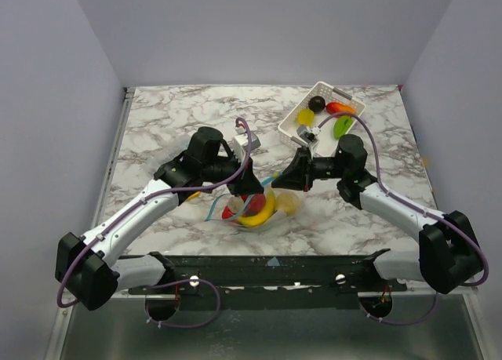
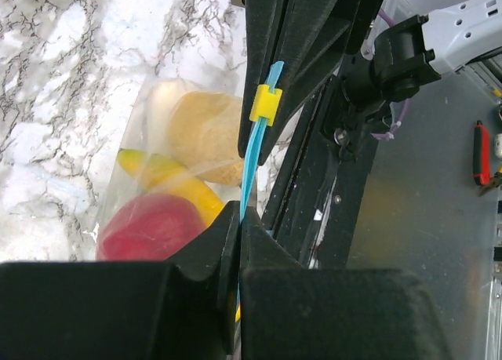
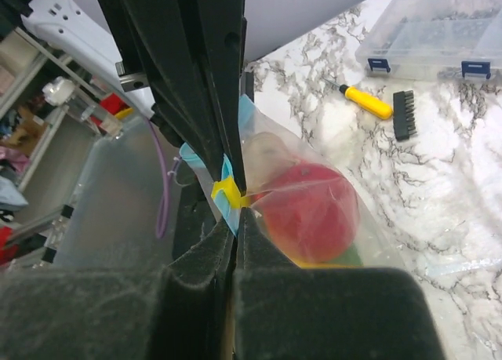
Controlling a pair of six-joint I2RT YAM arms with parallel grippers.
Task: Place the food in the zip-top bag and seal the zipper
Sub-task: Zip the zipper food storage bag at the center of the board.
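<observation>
Marble table, grey walls on three sides. Bag at table centre, held up by its mouth between the two arms; whether its belly rests on the marble, cannot tell.

Bag is thin, clear, floppy film. Likely light and slippery, and will sag and swing. Food inside (red, yellow and tan pieces) weighs the bottom down.

Firmest hold looks to be the zipper, a stiffer blue strip along the mouth. Left gripper is pinched tight on the zipper. Right gripper is also closed on the strip, at the yellow slider. Tips are close together, so there is little free strip between them.

Basket sits far right, well apart, with more food in it. Box, screwdriver and bit holder lie beyond the bag. None block the work.
</observation>
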